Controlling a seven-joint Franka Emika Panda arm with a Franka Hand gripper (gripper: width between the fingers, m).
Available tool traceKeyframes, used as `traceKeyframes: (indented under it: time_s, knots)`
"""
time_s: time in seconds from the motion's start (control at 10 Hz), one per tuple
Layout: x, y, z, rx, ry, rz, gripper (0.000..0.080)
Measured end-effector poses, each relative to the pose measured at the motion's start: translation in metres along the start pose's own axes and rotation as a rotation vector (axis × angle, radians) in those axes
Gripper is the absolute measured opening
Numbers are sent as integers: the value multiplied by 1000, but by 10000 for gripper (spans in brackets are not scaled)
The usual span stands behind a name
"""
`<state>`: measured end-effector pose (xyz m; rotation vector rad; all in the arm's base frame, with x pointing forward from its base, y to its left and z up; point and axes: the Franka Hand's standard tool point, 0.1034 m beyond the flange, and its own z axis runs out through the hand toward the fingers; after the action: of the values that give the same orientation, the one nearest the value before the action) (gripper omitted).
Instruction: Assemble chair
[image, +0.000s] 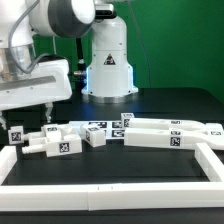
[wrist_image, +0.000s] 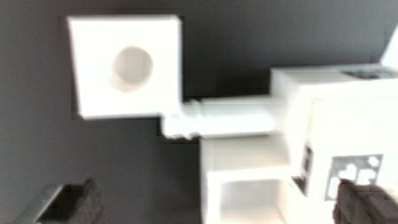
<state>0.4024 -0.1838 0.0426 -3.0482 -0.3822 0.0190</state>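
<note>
A: White plastic chair parts (image: 120, 133), tagged, are lying in a row on the black table (image: 110, 165), behind white rails (image: 110, 190).
B: The gripper (image: 33, 112) is hovering above them, fingers (wrist_image: 68, 200) spread wide, gripping nothing; a green backdrop (image: 180, 40) is hanging behind.

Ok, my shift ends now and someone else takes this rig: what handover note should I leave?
Tool: open, empty, above the chair parts at the exterior view's left.
Parts: small blocks and long pieces lie in a row on the table, behind the border rails. Under the tool, a holed panel, a peg and a block lie close; whether joined, cannot tell.
Done: no assembled chair visible. Left: nearly the whole assembly.
</note>
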Motion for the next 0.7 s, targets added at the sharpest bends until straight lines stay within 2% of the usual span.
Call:
traceKeyframes:
  time_s: [0.2,0.3,0.6,0.7]
  knots:
    - [8,-19,5,-5,-2,4,649]
    - [8,-23,8,-21,6,-9,649]
    - [7,-24,9,-20,4,-10,649]
    - [9,-29,11,-19,3,-5,649]
